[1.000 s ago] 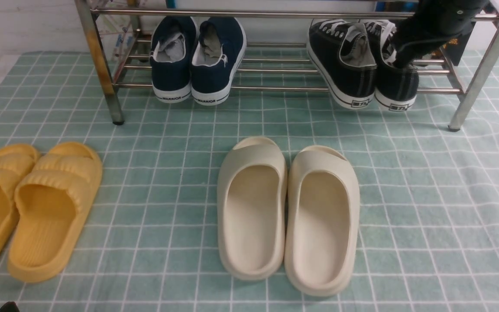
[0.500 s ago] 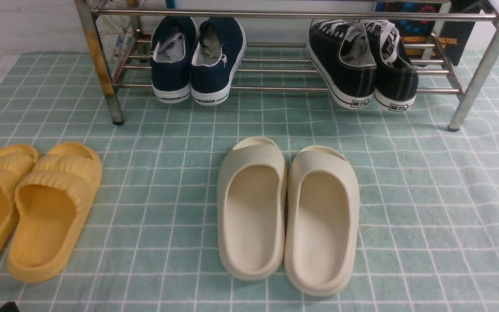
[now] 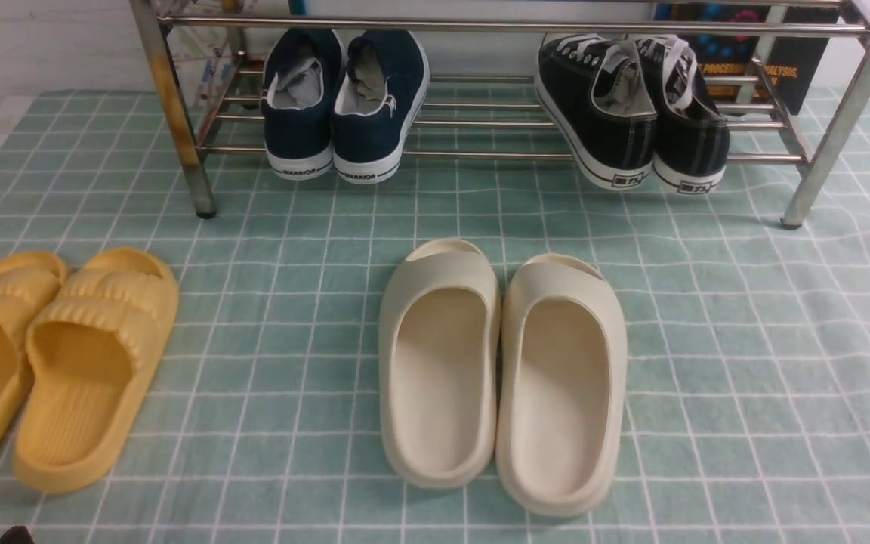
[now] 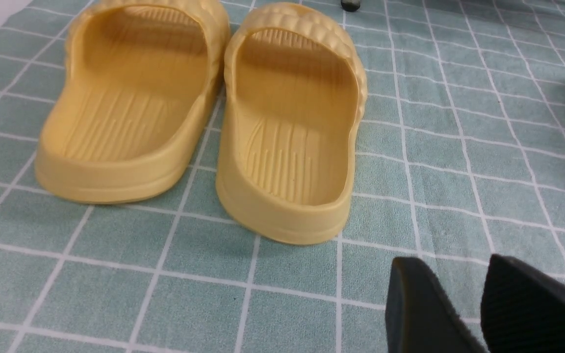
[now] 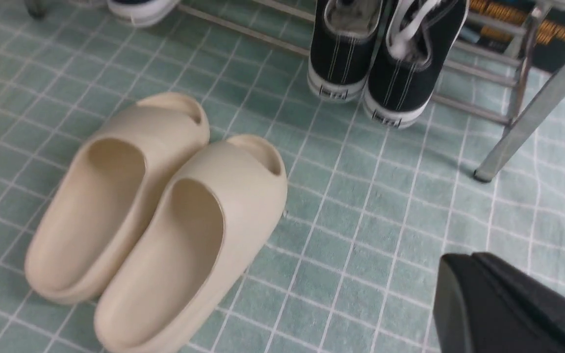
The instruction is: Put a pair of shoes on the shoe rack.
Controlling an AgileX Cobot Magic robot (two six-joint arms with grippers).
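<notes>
On lower shelf of shoe rack (image 3: 480,155), right end: pair of shoes (image 3: 627,125) side by side, heels toward robot, long axes running back into rack; right pincer (image 5: 459,284) shut tight, empty, over cloth (image 5: 385,220), shoes ahead of it, well apart; left pincer (image 4: 451,274) open, empty, by yellow slippers (image 4: 292,132); right arm nearer, placement looks done

Cream slides (image 3: 439,363) and yellow slides (image 3: 80,363) on green checked cloth (image 3: 745,363), navy sneakers (image 3: 374,113) beyond
</notes>
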